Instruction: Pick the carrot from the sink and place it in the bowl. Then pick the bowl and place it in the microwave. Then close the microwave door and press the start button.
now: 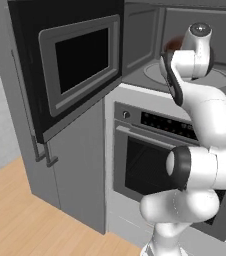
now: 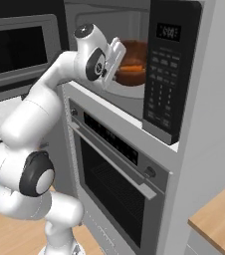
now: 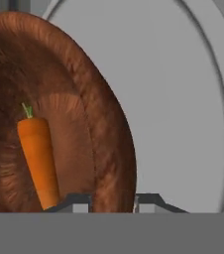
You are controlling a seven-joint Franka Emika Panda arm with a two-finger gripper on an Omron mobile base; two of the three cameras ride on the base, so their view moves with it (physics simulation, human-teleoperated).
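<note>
Left base view: the microwave door [image 1: 80,62] stands open, setting down, closing and start left; the gripper [image 1: 172,52] reaches inside the microwave [image 1: 150,40].

Right base view: the bowl [image 2: 132,62] hangs tilted above the turntable, its rim between the jaws.

Hand view: fingertips [image 3: 77,202] straddle the thick reddish-brown rim, narrowly parted; they clamp it. The carrot [image 3: 37,161] lies inside.

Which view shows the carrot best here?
The hand view: the carrot lies whole inside the wooden bowl, green stub visible. The right base view gives an orange sliver in the bowl inside the microwave; the left base view hides it behind the arm.
</note>
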